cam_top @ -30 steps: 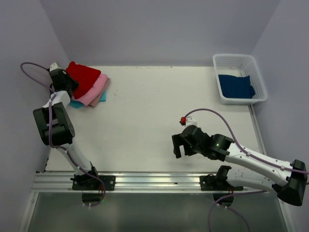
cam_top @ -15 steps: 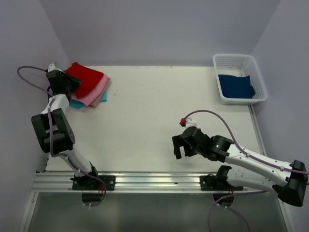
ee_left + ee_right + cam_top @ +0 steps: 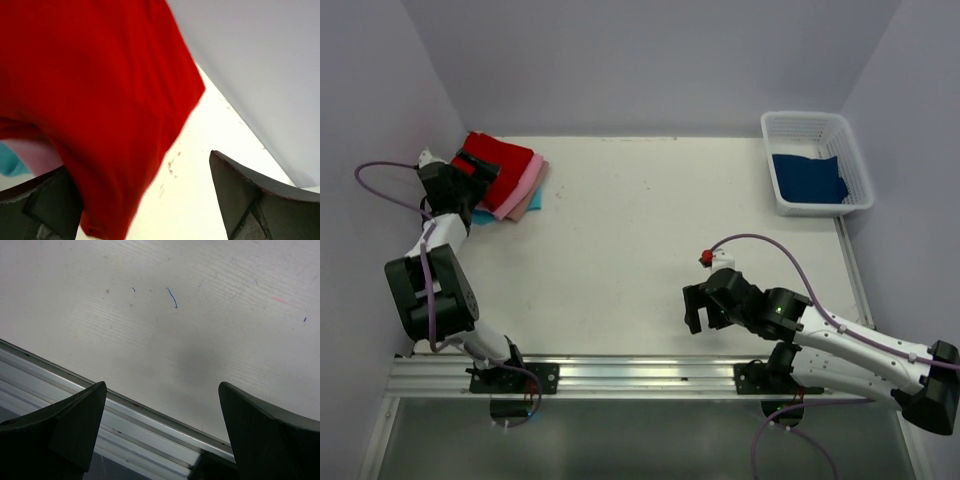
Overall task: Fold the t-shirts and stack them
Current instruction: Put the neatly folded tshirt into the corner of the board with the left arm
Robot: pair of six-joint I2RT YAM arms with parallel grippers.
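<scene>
A folded stack of t-shirts lies at the table's far left corner. The red t-shirt (image 3: 505, 163) is on top, over a pink one (image 3: 528, 181), a beige one (image 3: 531, 203) and a turquoise one (image 3: 479, 215). My left gripper (image 3: 472, 176) stands open at the stack's left edge. In the left wrist view the red t-shirt (image 3: 100, 90) hangs loose by the left finger (image 3: 45, 205), with the left gripper (image 3: 145, 200) holding nothing. A dark blue t-shirt (image 3: 808, 178) lies in the basket. My right gripper (image 3: 698, 312) hovers open and empty near the front edge, seen wide apart as the right gripper (image 3: 162, 430).
The white mesh basket (image 3: 857, 160) stands at the far right corner. An aluminium rail (image 3: 640, 375) runs along the front edge, and this rail (image 3: 125, 420) lies a little in front of the right fingers. Walls close in the left, back and right sides.
My left gripper has opened and let go of the red t-shirt, then drawn back slightly from the stack. The right arm has shifted a little toward the front edge.
</scene>
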